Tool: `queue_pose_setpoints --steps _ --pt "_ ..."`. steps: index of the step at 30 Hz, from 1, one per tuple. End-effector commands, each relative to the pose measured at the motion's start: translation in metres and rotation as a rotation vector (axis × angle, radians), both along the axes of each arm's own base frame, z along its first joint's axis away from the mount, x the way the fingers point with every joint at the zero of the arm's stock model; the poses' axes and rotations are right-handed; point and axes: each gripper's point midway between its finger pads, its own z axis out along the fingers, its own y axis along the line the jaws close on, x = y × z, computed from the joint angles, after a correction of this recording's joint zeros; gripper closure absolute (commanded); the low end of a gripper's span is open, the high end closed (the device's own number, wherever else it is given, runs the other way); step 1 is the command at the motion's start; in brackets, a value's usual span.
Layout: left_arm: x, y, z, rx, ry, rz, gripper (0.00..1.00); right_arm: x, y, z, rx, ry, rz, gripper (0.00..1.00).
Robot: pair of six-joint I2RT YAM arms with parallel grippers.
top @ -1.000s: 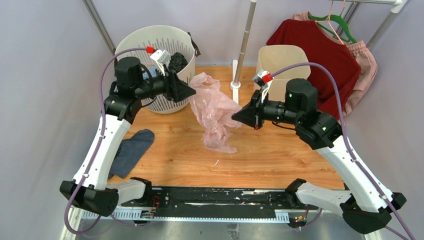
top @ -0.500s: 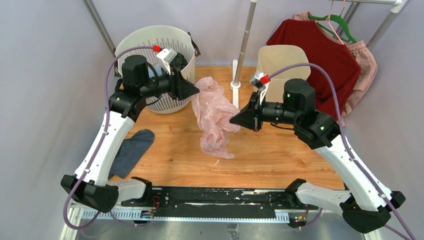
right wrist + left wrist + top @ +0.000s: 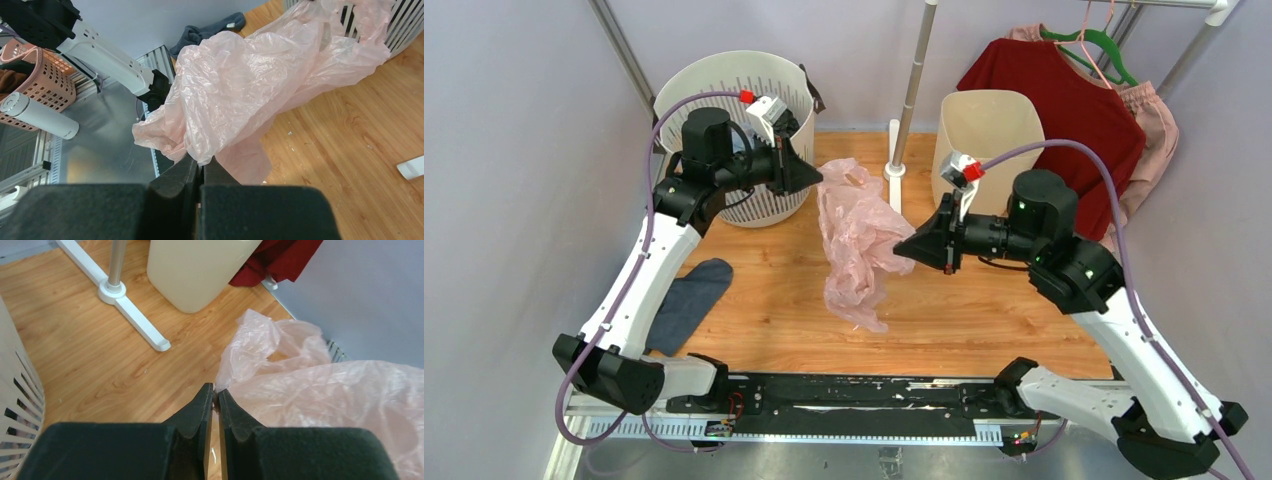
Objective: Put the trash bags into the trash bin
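The trash bag [image 3: 859, 240] is a crinkly, translucent pale-pink sheet hanging between my two grippers above the wooden table. My left gripper [image 3: 819, 180] is shut on its upper edge; in the left wrist view the left gripper [image 3: 216, 387] pinches a fold of the trash bag [image 3: 325, 390] at the fingertips. My right gripper [image 3: 897, 247] is shut on the bag's right side; in the right wrist view the right gripper [image 3: 201, 161] has the trash bag [image 3: 250, 85] bunched above it. The cream-beige trash bin [image 3: 984, 125] stands upright behind the right arm, and the trash bin [image 3: 195, 270] also shows at the top of the left wrist view.
A slotted white basket [image 3: 724, 85] with dark items stands at the back left. A blue-grey cloth [image 3: 686, 300] lies at the front left. A rack pole [image 3: 914, 80] with a white foot [image 3: 135, 322] rises between basket and bin. A red garment [image 3: 1074, 110] hangs at the back right.
My left gripper moved right to the bag's top edge and shut on it. The right gripper shifted slightly down and right, still holding the bag.
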Motion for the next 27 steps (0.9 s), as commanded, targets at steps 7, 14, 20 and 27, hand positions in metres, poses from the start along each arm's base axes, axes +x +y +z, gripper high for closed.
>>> queue_pose_setpoints --steps 7,14,20,27 --pt "0.006 0.004 -0.012 0.043 0.006 0.04 0.87 -0.043 -0.042 0.042 0.093 -0.158 -0.039 1.0" --pt "0.008 0.005 -0.021 0.054 0.018 0.044 0.87 -0.073 -0.077 0.079 0.18 -0.284 -0.09 1.0" --pt "0.007 0.006 -0.02 0.057 0.01 0.045 0.88 -0.084 -0.096 0.098 0.213 -0.341 -0.138 1.0" --pt "-0.01 -0.001 -0.007 0.006 -0.013 -0.037 0.72 -0.06 -0.107 0.097 0.194 -0.337 -0.284 1.0"
